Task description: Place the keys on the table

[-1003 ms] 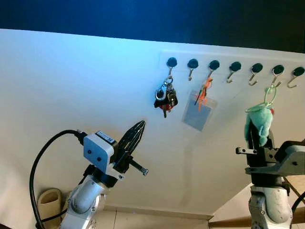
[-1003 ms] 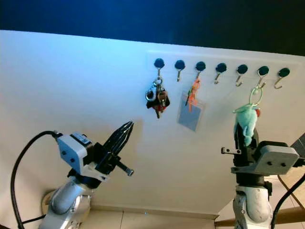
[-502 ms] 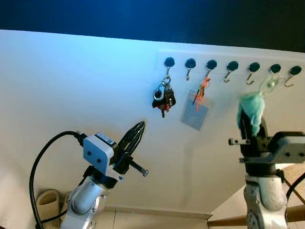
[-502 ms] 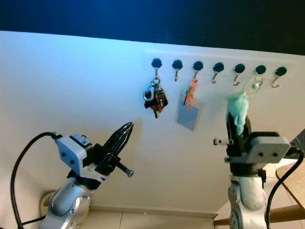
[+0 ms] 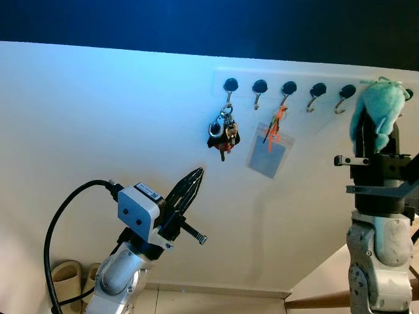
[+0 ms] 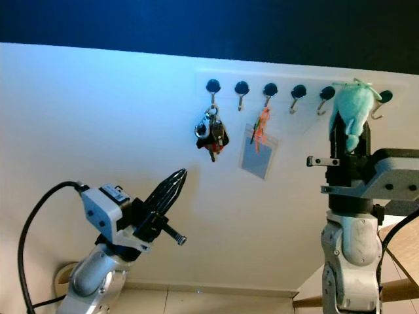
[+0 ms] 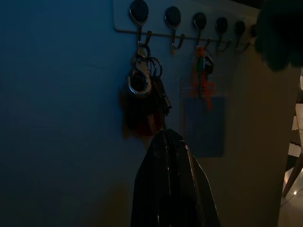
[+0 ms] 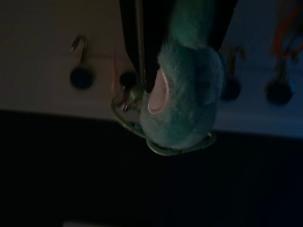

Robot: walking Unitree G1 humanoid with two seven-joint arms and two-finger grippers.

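The teal plush keyring (image 5: pixel 376 108) has been lifted to hook level, gripped by the right end effector (image 5: pixel 374 134), while the left end effector (image 5: pixel 190 185) stays closed below the untouched keys (image 5: pixel 223 134).

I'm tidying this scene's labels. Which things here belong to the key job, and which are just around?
Job:
plush keyring, held up at the hook rail by the right gripper
left gripper, raised below the hooks

Just around:
key bunch on the first hook
badge holder on an orange strap
slippers on the floor
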